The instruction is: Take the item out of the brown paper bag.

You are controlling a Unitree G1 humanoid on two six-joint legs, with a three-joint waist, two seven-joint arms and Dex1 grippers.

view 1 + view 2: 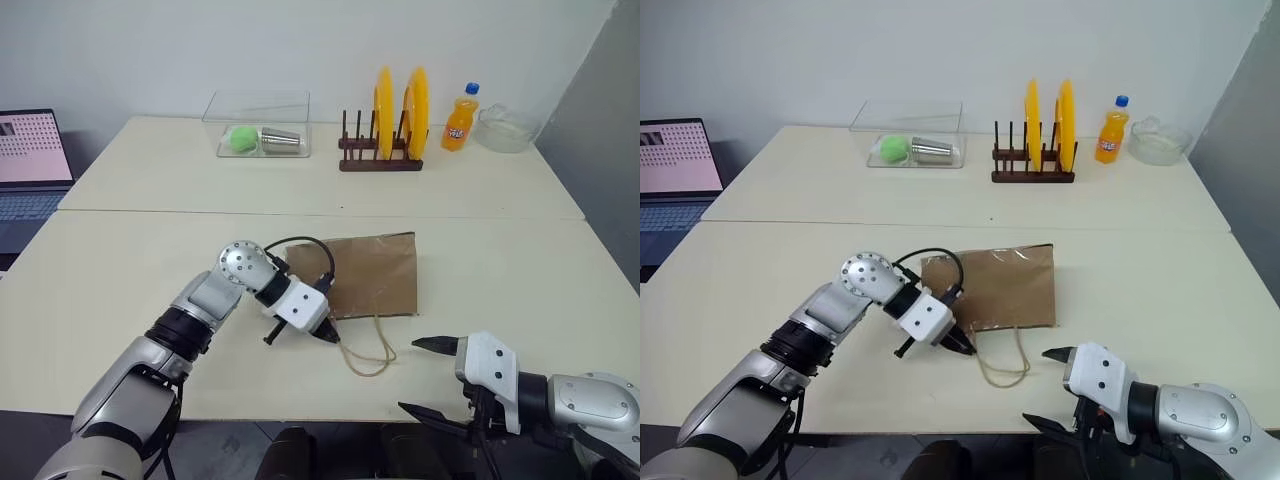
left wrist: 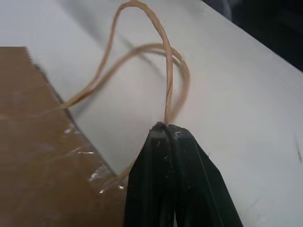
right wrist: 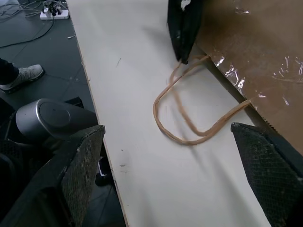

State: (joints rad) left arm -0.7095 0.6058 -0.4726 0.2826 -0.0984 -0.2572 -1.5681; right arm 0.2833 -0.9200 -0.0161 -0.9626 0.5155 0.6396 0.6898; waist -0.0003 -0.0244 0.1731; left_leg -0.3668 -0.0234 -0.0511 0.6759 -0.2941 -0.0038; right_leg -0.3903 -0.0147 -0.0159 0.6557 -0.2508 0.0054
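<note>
Left gripper (image 1: pixel 330 337) pinches one tan cord loop handle (image 2: pixel 165 71) at the flat, crinkled brown paper bag's (image 1: pixel 375 275) mouth edge, likely to lift it open; right gripper (image 1: pixel 425 375) waits nearby, fingers spread wide; item presumably inside, hidden.

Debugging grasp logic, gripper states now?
Left gripper: shut on a cord handle of the brown paper bag.
Right gripper: open, empty.
</note>
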